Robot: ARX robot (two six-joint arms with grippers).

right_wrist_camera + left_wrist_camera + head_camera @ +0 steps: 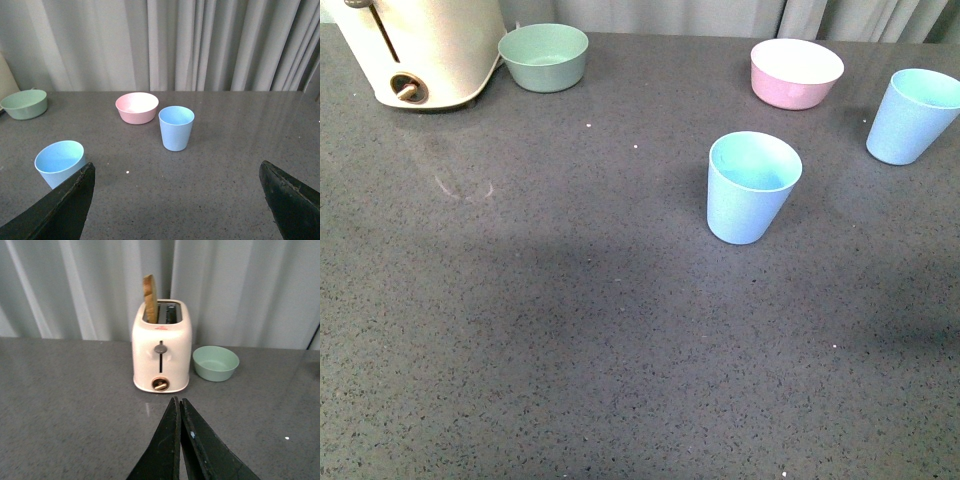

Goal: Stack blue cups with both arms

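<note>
Two pale blue cups stand upright and apart on the grey table. One blue cup [751,187] is near the middle; the other blue cup [912,116] is at the right edge of the front view. In the right wrist view the near cup [60,163] sits just past one finger and the far cup [176,128] stands ahead. My right gripper [177,172] is open and empty. My left gripper [179,405] is shut and empty, pointing at the toaster. Neither arm shows in the front view.
A cream toaster [420,50] with a slice of bread [150,298] stands at the back left. A green bowl [544,57] is beside it. A pink bowl [796,73] sits at the back between the cups. Grey curtains hang behind the table.
</note>
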